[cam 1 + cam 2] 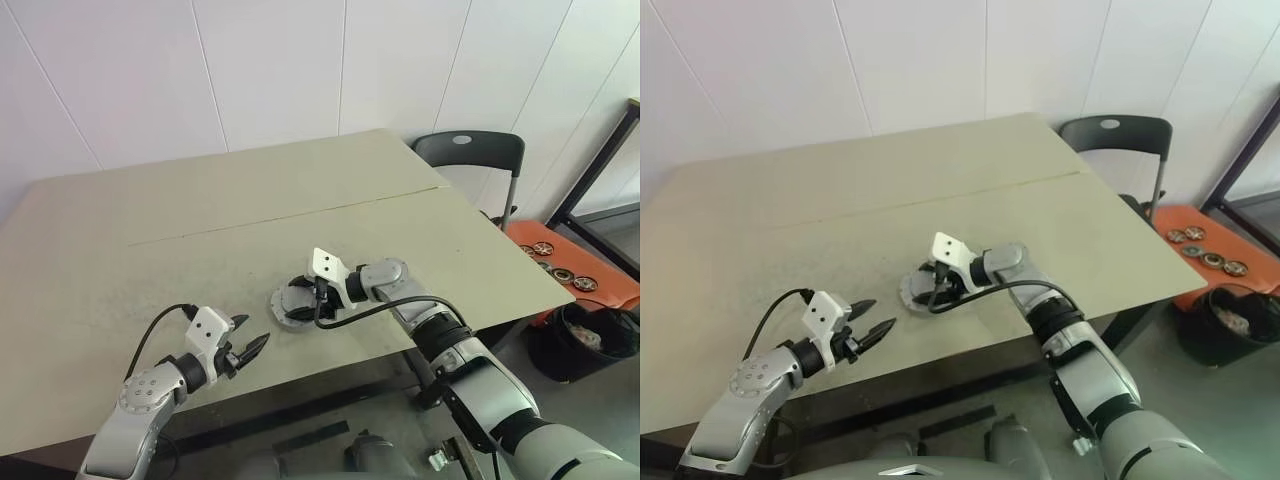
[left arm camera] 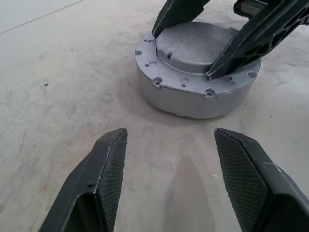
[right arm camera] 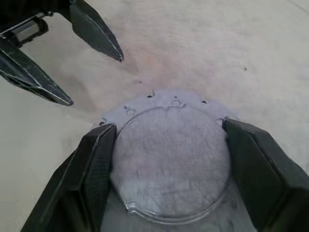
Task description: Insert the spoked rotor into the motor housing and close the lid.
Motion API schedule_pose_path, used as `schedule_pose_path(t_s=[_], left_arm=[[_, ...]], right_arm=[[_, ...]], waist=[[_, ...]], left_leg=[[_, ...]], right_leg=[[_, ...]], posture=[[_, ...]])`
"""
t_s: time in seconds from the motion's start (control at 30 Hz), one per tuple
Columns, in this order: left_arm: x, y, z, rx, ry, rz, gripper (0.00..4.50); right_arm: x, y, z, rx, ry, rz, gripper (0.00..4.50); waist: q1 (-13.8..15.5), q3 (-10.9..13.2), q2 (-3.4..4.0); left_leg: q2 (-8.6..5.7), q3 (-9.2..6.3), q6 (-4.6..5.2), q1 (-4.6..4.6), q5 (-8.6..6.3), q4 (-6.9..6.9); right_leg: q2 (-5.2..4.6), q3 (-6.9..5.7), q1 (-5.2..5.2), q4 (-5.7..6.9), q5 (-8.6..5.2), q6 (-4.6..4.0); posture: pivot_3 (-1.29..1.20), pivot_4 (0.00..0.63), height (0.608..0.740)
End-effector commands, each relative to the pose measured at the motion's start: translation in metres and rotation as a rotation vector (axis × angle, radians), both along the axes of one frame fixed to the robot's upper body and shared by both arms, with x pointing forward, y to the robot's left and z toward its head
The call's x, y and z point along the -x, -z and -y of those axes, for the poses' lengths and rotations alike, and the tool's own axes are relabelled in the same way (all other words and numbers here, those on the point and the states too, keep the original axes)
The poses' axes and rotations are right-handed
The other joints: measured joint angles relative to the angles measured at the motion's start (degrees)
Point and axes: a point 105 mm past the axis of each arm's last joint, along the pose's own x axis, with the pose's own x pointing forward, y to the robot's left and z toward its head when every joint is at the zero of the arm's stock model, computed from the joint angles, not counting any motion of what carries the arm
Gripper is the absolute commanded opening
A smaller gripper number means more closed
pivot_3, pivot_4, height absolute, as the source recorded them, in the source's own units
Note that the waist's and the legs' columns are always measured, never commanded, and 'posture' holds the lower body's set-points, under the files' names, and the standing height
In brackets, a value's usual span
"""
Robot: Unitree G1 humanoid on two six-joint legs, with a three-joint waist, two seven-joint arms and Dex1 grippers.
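Looking down from the head camera's left eye, the right gripper [image 1: 305,297] reaches in from the right and sits over the grey assembly near the table's [image 1: 250,200] front edge, with the lid [image 1: 290,310] showing as a pale round disc under its fingers, while the left gripper [image 1: 250,347] hangs just beside it on the left, clear of it. From the right eye the same layout holds: the right arm is plainly the nearer one, its fingers on the disc, and the left gripper's tips point toward the disc across a strip of bare table. In the left wrist view, the left gripper's own two fingers [image 2: 104,179] stand wide apart with nothing between them, and beyond them the motor housing [image 2: 193,99] stands as a squat grey drum with the lid seated flat on top; the right gripper's black fingers come down on the raised centre from either side. In the right wrist view, the right fingers [image 3: 91,169] are spread wide and bracket the lid's round raised centre, one at each side, touching or nearly touching its edge; whether they press it I cannot tell. No spoked rotor can be picked out at the housing; it is presumably inside already. My reading is that the disc lies flat, with no long axis, directly between the right fingers, so any seating or turning falls to the right arm.
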Motion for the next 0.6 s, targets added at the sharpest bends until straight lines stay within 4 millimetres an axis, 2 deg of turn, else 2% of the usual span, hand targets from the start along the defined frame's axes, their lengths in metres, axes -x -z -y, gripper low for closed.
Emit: schedule_pose_path(t_s=[0.03, 0.1, 0.13, 0.2, 0.27, 0.3, 0.43, 0.57, 0.6], left_arm=[[-0.004, -0.008, 0.001, -0.006, 0.012, 0.032, 3.07], [-0.004, -0.009, 0.001, -0.005, 0.015, 0.032, 3.07], [-0.004, -0.009, 0.001, -0.005, 0.016, 0.033, 3.07], [-0.005, -0.010, 0.002, 0.002, 0.019, 0.035, 3.07], [-0.009, -0.018, 0.005, 0.047, 0.018, 0.057, 3.07], [-0.013, -0.023, 0.006, 0.072, 0.015, 0.072, 3.07], [-0.029, -0.037, 0.010, 0.111, 0.028, 0.111, 3.07], [-0.046, -0.048, 0.017, 0.131, 0.057, 0.136, 3.07], [-0.051, -0.048, 0.018, 0.132, 0.060, 0.138, 2.68]], right_arm=[[-0.015, 0.041, 0.034, 0.173, 0.197, -0.023, 3.12], [-0.009, 0.045, 0.034, 0.184, 0.167, -0.069, 3.12], [-0.005, 0.046, 0.034, 0.189, 0.149, -0.096, 3.12], [0.007, 0.051, 0.034, 0.200, 0.093, -0.153, 3.12], [0.009, 0.053, 0.034, 0.198, 0.090, -0.162, 3.12], [0.009, 0.053, 0.033, 0.197, 0.093, -0.160, 3.12], [0.007, 0.050, 0.030, 0.187, 0.095, -0.149, 3.12], [0.005, 0.046, 0.028, 0.173, 0.095, -0.140, 3.12], [0.004, 0.046, 0.028, 0.170, 0.096, -0.137, 3.12]], waist=[[-0.1, 0.0, 0.04], [-0.3, 0.0, 0.41], [-0.4, -0.1, 0.95], [-0.6, -0.2, 1.74], [-0.3, -0.2, 1.74], [-0.1, -0.2, 1.74], [0.2, -0.5, 1.40], [0.2, -0.7, 1.01], [0.3, -0.8, 0.83]], left_leg=[[0.02, -0.04, -0.16, 0.18, -0.10, -0.01], [0.04, -0.42, -0.22, 0.21, -0.14, 0.00], [0.03, -0.62, -0.26, 0.10, -0.16, 0.01], [0.22, -1.23, -0.26, -0.83, -0.17, -0.04], [0.38, -1.03, -0.26, -1.15, -0.17, -0.15], [0.24, -0.81, -0.26, -1.03, -0.17, -0.09], [-0.15, -0.64, -0.25, -0.74, -0.17, -0.07], [-0.28, -0.63, -0.24, -0.48, -0.16, -0.02], [-0.45, -0.60, -0.24, -0.34, -0.14, -0.01]], right_leg=[[-0.06, 0.00, 0.14, -0.03, -0.01, -0.01], [-0.05, -0.17, 0.22, -0.46, -0.01, -0.02], [-0.05, -0.41, 0.21, -0.79, -0.01, -0.02], [0.00, -1.46, 0.05, -2.29, 0.02, -0.04], [-0.59, -1.65, 0.02, -2.51, 0.03, -0.05], [-1.03, -1.73, -0.03, -2.40, 0.03, -0.05], [-1.80, -1.98, 0.19, -2.39, 0.03, -0.04], [-1.85, -2.07, 0.24, -2.05, 0.05, -0.01], [-1.86, -2.00, 0.28, -1.63, 0.08, 0.04]], posture=[[0.00, 0.000, 0.740], [0.00, 0.000, 0.740], [0.00, 0.000, 0.740], [0.00, 0.000, 0.740], [0.00, 0.000, 0.740], [0.00, 0.000, 0.740], [0.00, 0.000, 0.740], [0.00, 0.000, 0.740], [0.00, 0.000, 0.740]])
